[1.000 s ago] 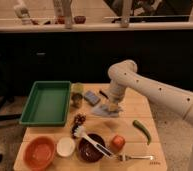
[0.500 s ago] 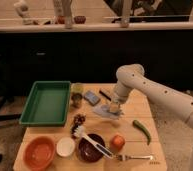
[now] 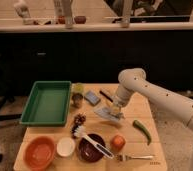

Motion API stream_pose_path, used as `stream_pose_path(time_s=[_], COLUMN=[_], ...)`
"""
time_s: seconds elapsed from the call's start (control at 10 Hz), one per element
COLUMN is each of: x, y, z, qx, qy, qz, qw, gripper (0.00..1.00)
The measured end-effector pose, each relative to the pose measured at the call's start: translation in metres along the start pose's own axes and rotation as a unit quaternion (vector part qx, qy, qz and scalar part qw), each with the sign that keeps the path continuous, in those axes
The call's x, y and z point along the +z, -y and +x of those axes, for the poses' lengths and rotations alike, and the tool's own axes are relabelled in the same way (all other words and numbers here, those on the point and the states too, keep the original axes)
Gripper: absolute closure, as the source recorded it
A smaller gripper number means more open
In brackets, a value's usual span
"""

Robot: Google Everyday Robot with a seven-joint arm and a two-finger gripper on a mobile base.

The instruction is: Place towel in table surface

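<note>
The towel (image 3: 109, 114) is a small grey-white cloth held crumpled above the wooden table (image 3: 135, 112), right of centre. My gripper (image 3: 113, 105) is at the end of the white arm that comes in from the right. It points down and is holding the towel's upper edge. The gripper's tip is partly hidden by the cloth.
A green tray (image 3: 47, 102) lies at the left. Two small cans (image 3: 77, 94), a blue packet (image 3: 92, 97) and a black item (image 3: 106, 94) are behind the towel. In front are a green pepper (image 3: 142, 131), an orange fruit (image 3: 118, 142), a dark bowl with a brush (image 3: 91, 146), a white cup (image 3: 66, 146), an orange bowl (image 3: 39, 152) and a fork (image 3: 135, 157).
The arm has swung a little to the right and the gripper has come down slightly. The towel has moved with it and now hangs lower above the table.
</note>
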Motion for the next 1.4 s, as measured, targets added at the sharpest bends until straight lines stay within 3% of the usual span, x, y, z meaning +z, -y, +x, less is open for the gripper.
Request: stream_pose_path(time_s=[0.8, 1.1, 1.4], x=[0.011, 0.026, 0.046], y=[-0.022, -0.027, -0.026], z=[-0.017, -0.039, -0.041], qx=[-0.032, -0.044, -0.037], qy=[-0.019, -0.023, -0.031], qz=[-0.021, -0.026, -0.039], qw=[0.9991, 0.9984, 0.9981], gripper=[1.0, 1.0, 1.0])
